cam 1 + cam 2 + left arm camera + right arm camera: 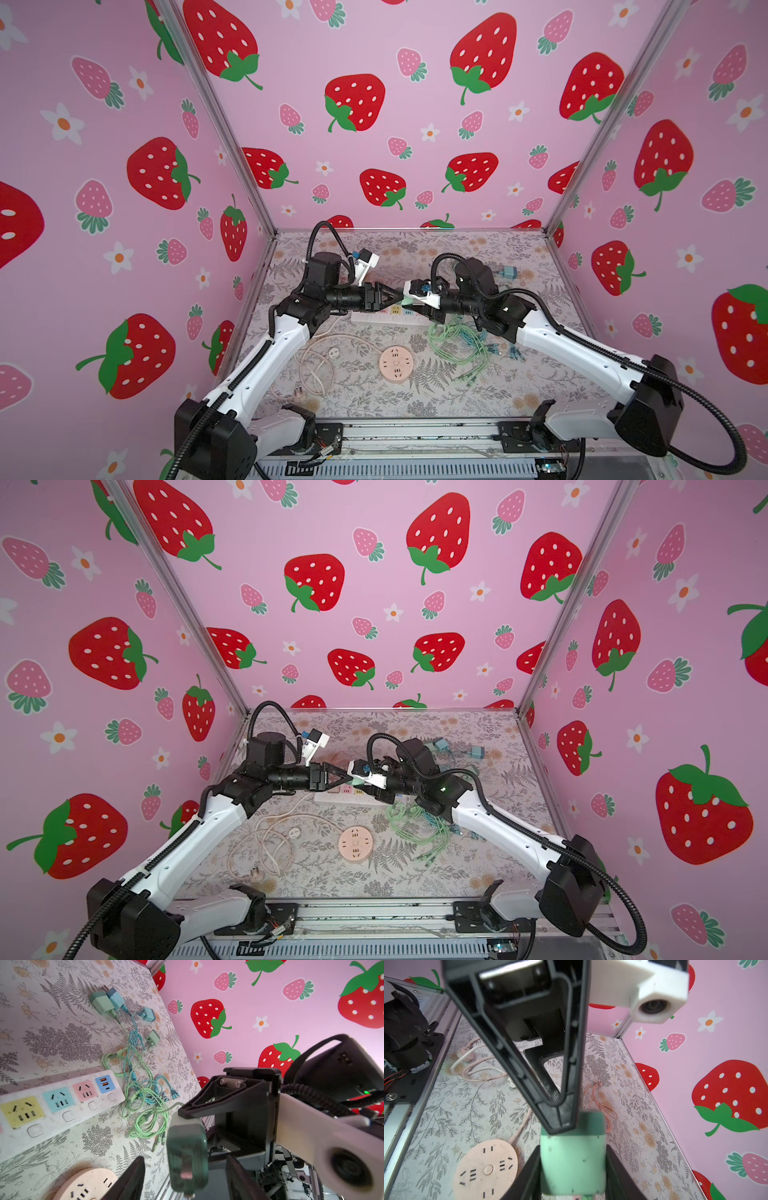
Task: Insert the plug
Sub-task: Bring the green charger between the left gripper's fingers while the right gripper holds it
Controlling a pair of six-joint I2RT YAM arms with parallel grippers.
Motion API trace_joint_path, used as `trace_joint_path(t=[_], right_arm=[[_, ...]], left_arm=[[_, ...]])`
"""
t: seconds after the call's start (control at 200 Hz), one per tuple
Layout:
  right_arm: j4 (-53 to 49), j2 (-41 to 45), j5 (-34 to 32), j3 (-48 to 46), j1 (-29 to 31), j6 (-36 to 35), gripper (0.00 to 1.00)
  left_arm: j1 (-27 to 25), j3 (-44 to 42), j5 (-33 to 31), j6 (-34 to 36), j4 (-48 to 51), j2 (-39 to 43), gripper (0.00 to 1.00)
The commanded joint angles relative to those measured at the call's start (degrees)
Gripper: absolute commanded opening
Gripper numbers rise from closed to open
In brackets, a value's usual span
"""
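Between the half-open jaws of your left gripper (398, 296), not yet pinched, hangs the plug (572, 1165), prongs toward that wrist; your right gripper (573, 1153) is clamped on its body. Looks like a handover: close left squarely, then release right before lowering to the power strip (52, 1118) beneath both jaws.

The mint-green, rounded-square plastic charger plug (572, 1167) has a darker green face with metal prongs (185, 1168). It hangs in the air, clamped in the right gripper (573, 1153), with its prongs turned sideways. Just below it, the long white power strip (68, 1114) lies flat, showing yellow, blue and pink sockets and a blue USB panel.
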State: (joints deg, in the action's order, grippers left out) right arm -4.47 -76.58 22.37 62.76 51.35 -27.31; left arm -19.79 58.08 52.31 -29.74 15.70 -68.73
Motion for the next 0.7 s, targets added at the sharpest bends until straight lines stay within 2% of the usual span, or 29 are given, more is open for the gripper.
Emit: trace_joint_path(t=[0.0, 0.295, 0.41, 0.6, 0.695], right_arm=[[-0.71, 1.69, -1.02, 1.94, 1.08, -2.12, 0.25], [-1.51, 1.52, -3.22, 2.35, 1.93, -2.84, 0.26], [-0.95, 1.63, -3.98, 2.13, 2.0, -2.76, 0.26], [-0.59, 1.65, -5.52, 1.62, 2.07, -2.97, 0.3], [-0.11, 1.98, -7.22, 1.05, 2.07, -2.82, 0.37]], left_arm=[[-0.66, 3.42, 1.13, 0.91, 0.56, -0.25, 0.59], [-1.25, 3.88, 1.73, 0.54, 0.71, -0.62, 0.4], [-1.4, 3.89, 1.78, 0.47, 0.72, -0.7, 0.37], [-1.57, 3.95, 1.65, 0.39, 0.27, -0.88, 0.24], [-1.59, 3.99, 1.76, 0.29, -0.21, -1.24, 0.18]])
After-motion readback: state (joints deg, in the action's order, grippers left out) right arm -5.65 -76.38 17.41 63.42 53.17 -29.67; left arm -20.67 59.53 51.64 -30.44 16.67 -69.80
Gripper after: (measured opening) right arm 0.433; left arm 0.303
